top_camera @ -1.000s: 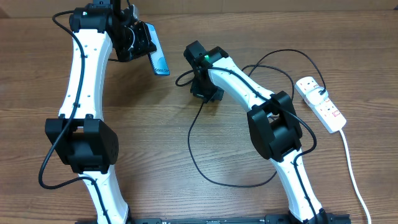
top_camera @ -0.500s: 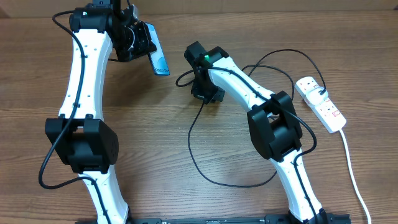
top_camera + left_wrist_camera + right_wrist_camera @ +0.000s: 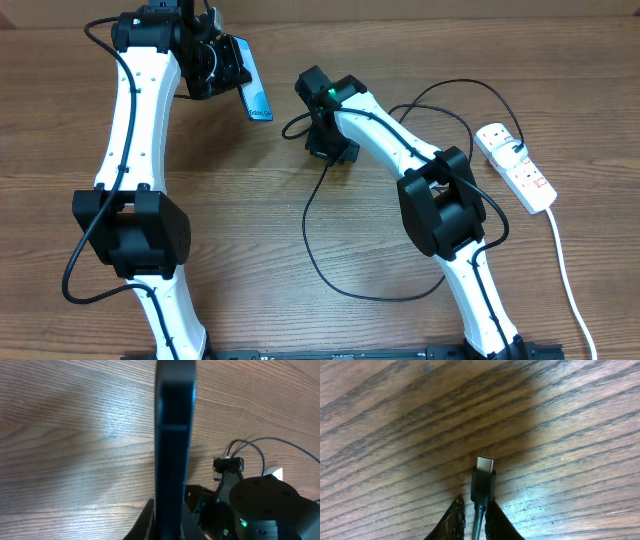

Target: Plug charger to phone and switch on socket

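Observation:
My left gripper (image 3: 228, 68) is shut on the phone (image 3: 256, 94) and holds it tilted above the far left of the table, blue screen up. In the left wrist view the phone (image 3: 173, 435) shows edge-on as a dark bar rising from the jaws (image 3: 167, 527). My right gripper (image 3: 332, 150) is to the right of the phone, apart from it. It is slightly open around the charger (image 3: 318, 245) just behind its connector tip (image 3: 484, 477), which points out over the wood beyond the fingers (image 3: 475, 520). The socket (image 3: 516, 168) lies at the right edge, away from both grippers.
The black cable loops across the table middle and around the right arm towards the socket. The socket's thick white cord (image 3: 565, 275) runs down the right edge. The right arm's wrist (image 3: 260, 507) shows at the lower right of the left wrist view.
The right gripper has not moved, nor has the charger tip. The left arm and the phone have not moved.

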Controlling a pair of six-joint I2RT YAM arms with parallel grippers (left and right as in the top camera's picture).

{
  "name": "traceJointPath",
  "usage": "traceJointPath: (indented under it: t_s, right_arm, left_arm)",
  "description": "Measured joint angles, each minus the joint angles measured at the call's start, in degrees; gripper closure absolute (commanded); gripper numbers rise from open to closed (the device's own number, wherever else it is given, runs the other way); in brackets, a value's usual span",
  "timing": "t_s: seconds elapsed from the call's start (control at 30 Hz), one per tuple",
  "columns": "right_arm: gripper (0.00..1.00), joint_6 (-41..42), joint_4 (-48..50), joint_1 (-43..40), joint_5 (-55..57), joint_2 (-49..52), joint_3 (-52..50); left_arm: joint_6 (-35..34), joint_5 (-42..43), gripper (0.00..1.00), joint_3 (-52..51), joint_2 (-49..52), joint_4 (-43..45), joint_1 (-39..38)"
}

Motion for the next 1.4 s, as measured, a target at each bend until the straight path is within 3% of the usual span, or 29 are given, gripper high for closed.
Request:
traceJointPath:
  t_s: [0.27, 0.63, 0.97, 1.1, 1.4]
  right_arm:
    - [0.96, 0.04, 0.07, 0.0, 0.24, 0.0, 0.0]
    - [0.96, -1.55, -3.45, 0.0, -0.07, 0.0, 0.76]
    - [0.96, -8.74, -7.78, -0.02, -4.37, -3.34, 8.68]
    - [0.96, -12.15, -8.7, 0.04, -6.1, -11.26, 10.67]
    - [0.96, -16.92, -12.52, 2.62, -7.45, -27.54, 12.76]
  left_arm:
    - [-0.02, 0.0, 0.96, 0.0, 0.0, 0.0, 0.0]
    - [0.52, 2.54, 0.96, 0.0, 0.0, 1.29, 0.0]
    - [5.81, 23.34, 0.96, -0.02, 0.0, 14.64, 0.0]
    - [5.79, 33.7, 0.96, 0.0, 0.0, 22.75, 0.02]
    - [1.92, 42.32, 0.96, -0.02, -0.02, 33.14, 0.0]
